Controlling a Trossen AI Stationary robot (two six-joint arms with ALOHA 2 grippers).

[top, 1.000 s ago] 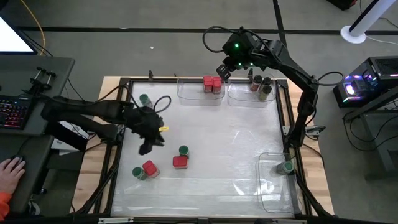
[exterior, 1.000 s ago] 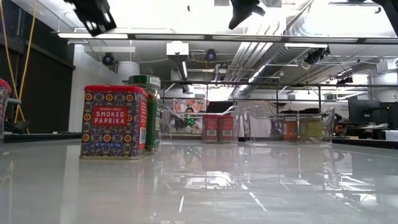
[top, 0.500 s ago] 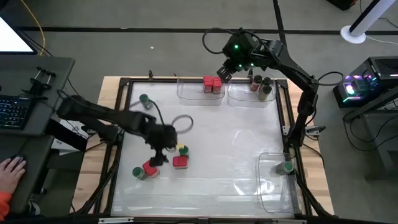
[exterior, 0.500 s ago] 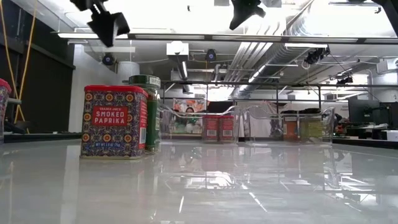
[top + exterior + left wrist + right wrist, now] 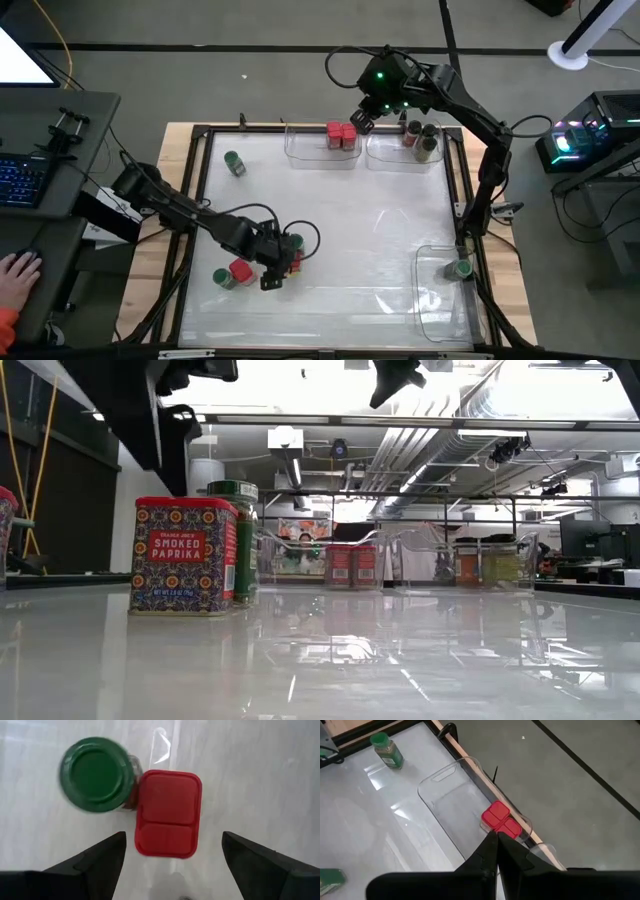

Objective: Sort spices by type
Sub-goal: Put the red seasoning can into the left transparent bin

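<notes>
The left gripper (image 5: 172,851) hangs straight above a red-capped tin (image 5: 168,813) with its fingers spread wide, one dark fingertip (image 5: 102,857) on each side of the tin and clear of it, holding nothing. In the left wrist view the tin's rectangular cap has its long axis running between the fingers, so they stand across its narrow width; a straight drop looks like all the grasp needs. A green-capped jar (image 5: 97,774) stands touching the tin at one corner, on the side of one finger, so that finger would probably come down close beside it and might nudge it. In the high view this pair sits in the near left part of the table (image 5: 360,215), with the left gripper (image 5: 275,268) over it; another red tin (image 5: 240,271) and another green jar (image 5: 222,278) stand just left of it, and a lone green jar (image 5: 233,163) stands far left. The right gripper (image 5: 361,116) hovers at the far edge with its fingers pressed together and empty, beside the clear bin (image 5: 322,150) holding two red tins (image 5: 341,134). That bin is where the tin below the left gripper likely belongs. A second far bin (image 5: 395,152) holds dark-capped jars (image 5: 420,138), and a near right bin (image 5: 432,290) holds one green jar (image 5: 459,269). The left arm is far nearer the loose tin.
</notes>
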